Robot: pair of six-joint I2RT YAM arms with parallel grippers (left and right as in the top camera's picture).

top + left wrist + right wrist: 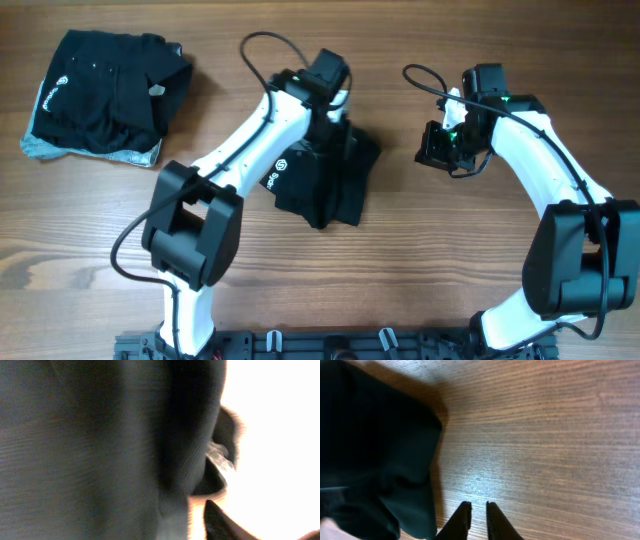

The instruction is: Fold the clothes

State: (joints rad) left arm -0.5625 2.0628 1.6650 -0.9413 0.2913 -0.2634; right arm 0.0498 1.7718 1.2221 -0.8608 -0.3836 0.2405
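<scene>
Black garment (375, 460) lies beside the right fingers (462, 519), not touching.

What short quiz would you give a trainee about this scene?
1. True or false: the right hand is gripping cloth.
2. Where does the crumpled black fabric garment lie? A) beneath the left arm B) on top of the other clothes C) in the right hand
3. Fill in: the folded pile of black clothes lies nearer the ___ arm.
Key: 1 false; 2 A; 3 left.
</scene>
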